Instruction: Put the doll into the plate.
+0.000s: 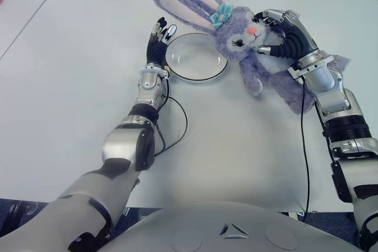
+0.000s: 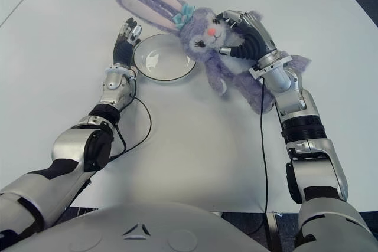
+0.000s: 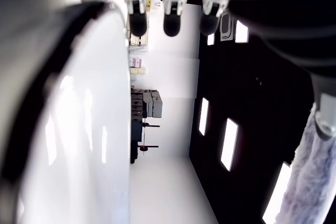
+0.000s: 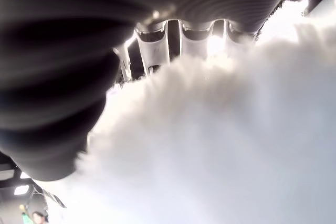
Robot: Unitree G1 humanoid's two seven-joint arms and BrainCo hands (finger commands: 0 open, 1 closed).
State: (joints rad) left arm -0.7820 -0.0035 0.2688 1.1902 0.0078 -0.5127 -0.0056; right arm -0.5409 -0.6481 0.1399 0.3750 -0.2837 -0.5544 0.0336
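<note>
Both hands matter: your right hand [image 1: 283, 30] clamps the doll [image 1: 248, 42] beside the plate [image 1: 195, 57], while your left hand [image 1: 158, 36], fingers loosely extended, steadies its rim.

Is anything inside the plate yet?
No. The plate holds nothing; the doll, gripped by the right hand, overlaps only its far rim. Left hand touches the near-left rim.
</note>
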